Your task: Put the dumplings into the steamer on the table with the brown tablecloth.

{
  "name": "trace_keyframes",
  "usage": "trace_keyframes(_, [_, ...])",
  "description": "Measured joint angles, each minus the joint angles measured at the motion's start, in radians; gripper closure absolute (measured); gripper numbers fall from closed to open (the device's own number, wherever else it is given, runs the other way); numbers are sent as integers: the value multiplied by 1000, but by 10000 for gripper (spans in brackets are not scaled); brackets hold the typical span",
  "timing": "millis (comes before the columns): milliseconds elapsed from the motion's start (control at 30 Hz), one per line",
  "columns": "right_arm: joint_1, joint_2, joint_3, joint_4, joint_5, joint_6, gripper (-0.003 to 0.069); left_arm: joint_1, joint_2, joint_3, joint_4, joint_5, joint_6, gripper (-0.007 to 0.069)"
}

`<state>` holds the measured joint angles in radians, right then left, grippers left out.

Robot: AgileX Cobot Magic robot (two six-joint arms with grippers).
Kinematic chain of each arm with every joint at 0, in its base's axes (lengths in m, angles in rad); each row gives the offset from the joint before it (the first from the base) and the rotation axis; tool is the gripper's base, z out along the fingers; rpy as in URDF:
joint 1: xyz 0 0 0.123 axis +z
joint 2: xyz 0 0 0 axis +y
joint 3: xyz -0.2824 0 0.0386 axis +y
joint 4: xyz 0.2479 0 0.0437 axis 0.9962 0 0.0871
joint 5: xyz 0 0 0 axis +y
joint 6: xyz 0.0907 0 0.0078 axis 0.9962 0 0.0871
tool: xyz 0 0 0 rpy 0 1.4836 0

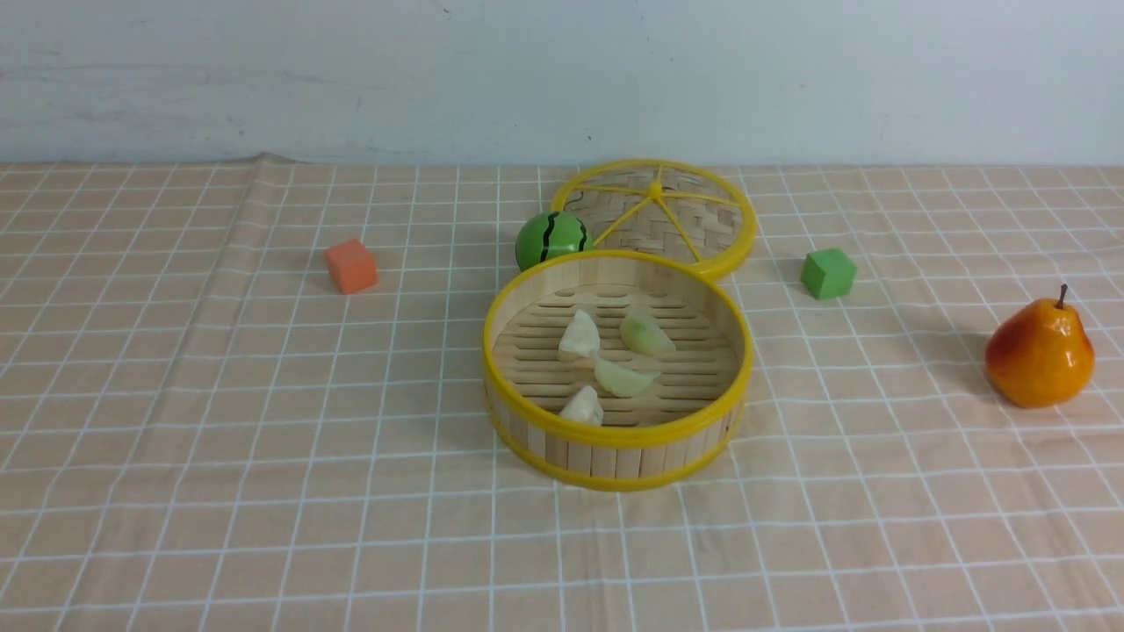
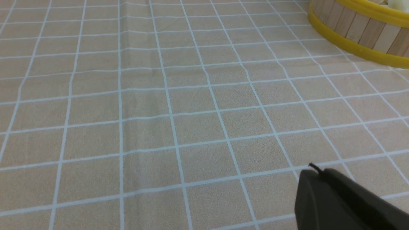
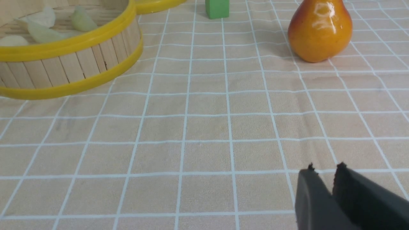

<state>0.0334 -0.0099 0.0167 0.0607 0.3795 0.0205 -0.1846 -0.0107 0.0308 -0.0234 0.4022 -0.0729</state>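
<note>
- Looking forward, neither of my arms shows; each claw appears only at the edge of its own wrist view.
- My left claw (image 2: 314,174) shows as one dark mass with no gap, closed on nothing, above bare brown tablecloth (image 2: 179,105).
- My right claw (image 3: 325,171) has its tips slightly parted, nothing between them.
- All four dumplings (image 1: 622,376) lie inside the steamer (image 1: 615,434), mid-tabletop.
- The nearest dumpling (image 1: 583,407) is partly hidden by the front rim.
- The middle one's long axis runs left-right, curved belly toward me; the other dumplings' directions are hard to judge.
- Behind the steamer, its wall cuts off part of the woven lid (image 1: 667,211) and the green striped ball (image 1: 551,239).
</note>
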Motion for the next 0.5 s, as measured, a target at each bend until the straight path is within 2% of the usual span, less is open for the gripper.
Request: trace_keyframes(500, [0,0,0,0,0,0,538,0,0,0,0,0,0,624])
